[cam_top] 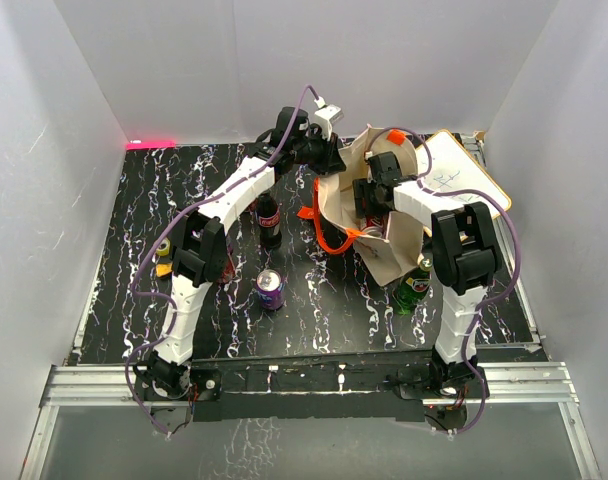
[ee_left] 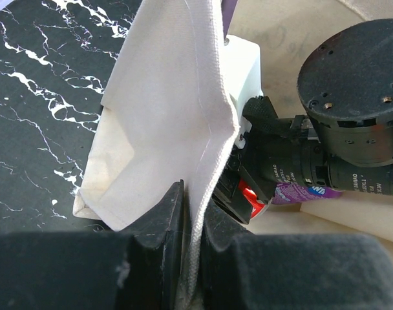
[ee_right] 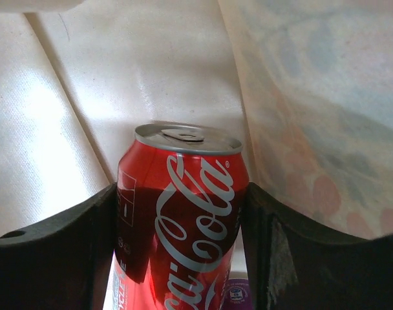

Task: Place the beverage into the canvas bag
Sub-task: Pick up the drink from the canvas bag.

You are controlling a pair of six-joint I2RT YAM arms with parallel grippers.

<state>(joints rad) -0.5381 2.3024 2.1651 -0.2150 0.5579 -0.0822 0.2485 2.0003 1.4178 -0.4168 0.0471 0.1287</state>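
Note:
The beige canvas bag (cam_top: 389, 262) stands open at the table's centre right, its orange handles (cam_top: 329, 240) hanging on the left side. My left gripper (cam_top: 329, 160) is shut on the bag's rim; the left wrist view shows the jaws (ee_left: 195, 206) pinching the canvas edge (ee_left: 177, 116). My right gripper (cam_top: 369, 215) reaches down into the bag. In the right wrist view a red cola can (ee_right: 183, 219) stands upright between its fingers (ee_right: 179, 194), both pads against the can's sides, with the bag's walls (ee_right: 119, 77) around it. A purple can (ee_right: 235, 294) lies beneath it in the bag.
On the table stand a purple can (cam_top: 270, 288), a dark cola bottle (cam_top: 268, 220) by the left arm, and a green bottle (cam_top: 414, 285) beside the right arm. A small yellow item (cam_top: 164, 248) lies at the left. A white board (cam_top: 459, 175) lies to the right of the bag.

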